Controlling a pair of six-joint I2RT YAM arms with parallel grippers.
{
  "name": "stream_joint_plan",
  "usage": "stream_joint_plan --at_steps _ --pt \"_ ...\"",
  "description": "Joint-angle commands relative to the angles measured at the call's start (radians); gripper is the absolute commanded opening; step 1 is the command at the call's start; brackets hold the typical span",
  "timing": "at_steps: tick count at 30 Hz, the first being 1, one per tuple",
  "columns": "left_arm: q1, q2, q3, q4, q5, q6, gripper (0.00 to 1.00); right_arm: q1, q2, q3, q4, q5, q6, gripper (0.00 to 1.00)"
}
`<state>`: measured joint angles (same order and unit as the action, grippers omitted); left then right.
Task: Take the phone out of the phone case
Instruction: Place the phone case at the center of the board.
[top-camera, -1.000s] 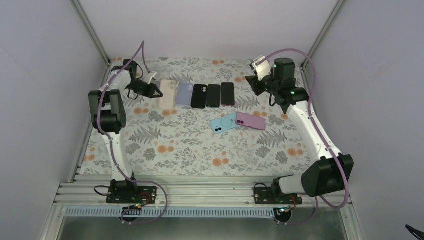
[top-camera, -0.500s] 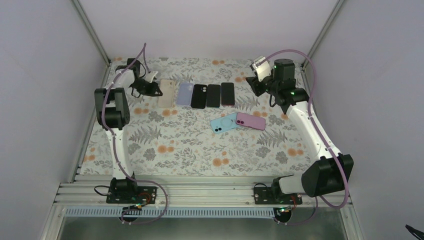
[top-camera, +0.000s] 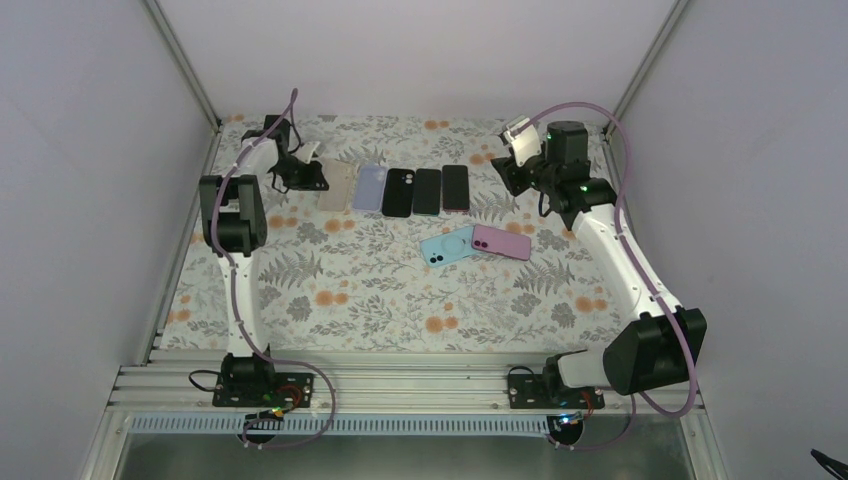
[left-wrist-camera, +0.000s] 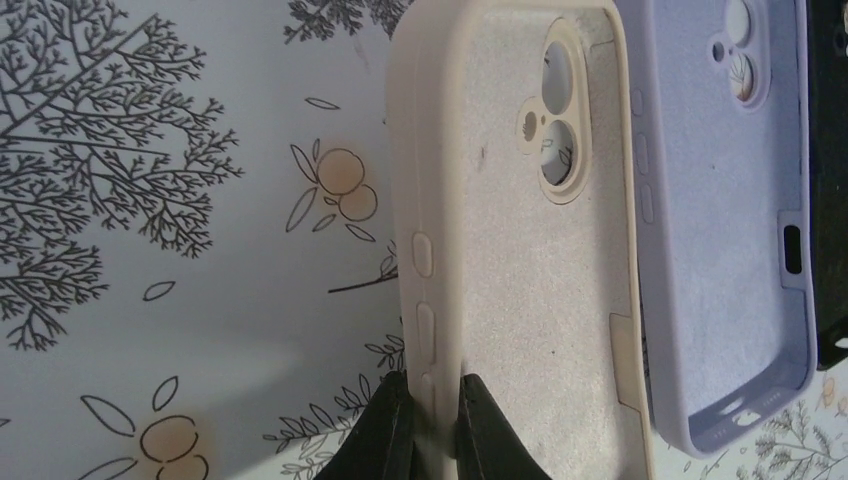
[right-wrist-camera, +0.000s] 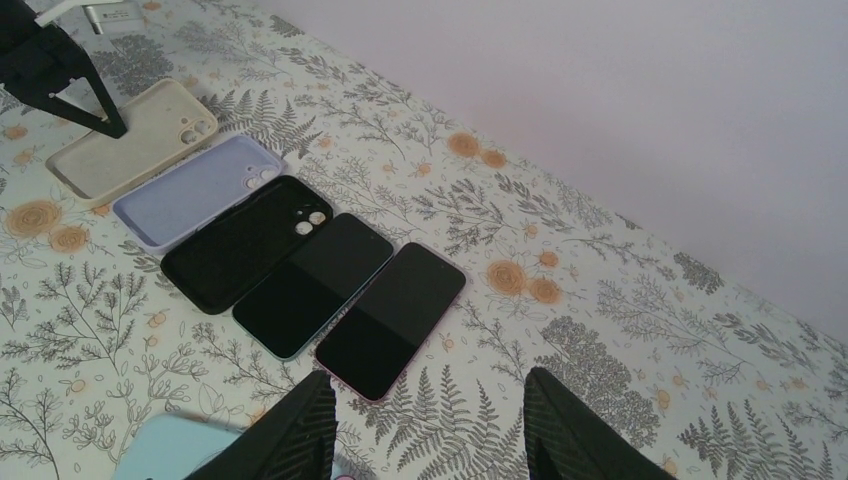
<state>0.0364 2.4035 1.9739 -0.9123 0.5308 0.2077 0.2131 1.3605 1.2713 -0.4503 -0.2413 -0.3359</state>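
Observation:
A cream phone case (left-wrist-camera: 530, 260) lies empty with its inside up at the left end of a row (top-camera: 338, 186). My left gripper (left-wrist-camera: 435, 405) is shut on the case's left side wall, one finger inside and one outside (top-camera: 316, 184). Beside it lie an empty lavender case (left-wrist-camera: 720, 220), an empty black case (right-wrist-camera: 245, 240) and two phones with dark screens up (right-wrist-camera: 310, 285) (right-wrist-camera: 390, 320). My right gripper (right-wrist-camera: 430, 430) hovers open and holds nothing above the mat near the pink-edged phone (top-camera: 512, 168).
A light blue phone or case (top-camera: 447, 246) and a pink one (top-camera: 502, 242) lie backs up mid-table, touching at a corner. Whether either holds a phone I cannot tell. White walls close the back and sides. The flowered mat (top-camera: 380, 290) covers the table.
My left arm has swung to the right, keeping its hold on the cream case, which now sits closer to the lavender one. The right fingers have spread slightly.

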Motion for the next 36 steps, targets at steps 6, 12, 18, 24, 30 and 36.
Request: stream_joint_plan --at_steps 6,12,18,24,30,36 --pt "-0.007 0.079 0.021 0.102 -0.097 -0.081 0.02 -0.011 -0.024 -0.012 0.004 0.005 0.006 0.44" --pt "-0.013 0.075 0.004 0.099 -0.104 -0.083 0.02 -0.012 -0.024 -0.01 0.004 0.006 0.005 0.44" --pt "-0.014 0.052 -0.028 0.107 -0.126 -0.095 0.12 -0.012 -0.026 -0.009 0.0 0.008 0.002 0.45" --pt "-0.013 0.025 -0.047 0.104 -0.153 -0.097 0.26 -0.012 -0.024 -0.01 -0.017 0.003 -0.012 0.69" --pt "-0.009 -0.023 -0.087 0.107 -0.175 -0.108 0.36 -0.027 -0.015 -0.01 -0.06 -0.042 -0.05 0.92" --pt "0.008 -0.118 -0.14 0.138 -0.148 -0.109 0.65 -0.065 0.02 -0.008 -0.158 -0.171 -0.185 0.99"
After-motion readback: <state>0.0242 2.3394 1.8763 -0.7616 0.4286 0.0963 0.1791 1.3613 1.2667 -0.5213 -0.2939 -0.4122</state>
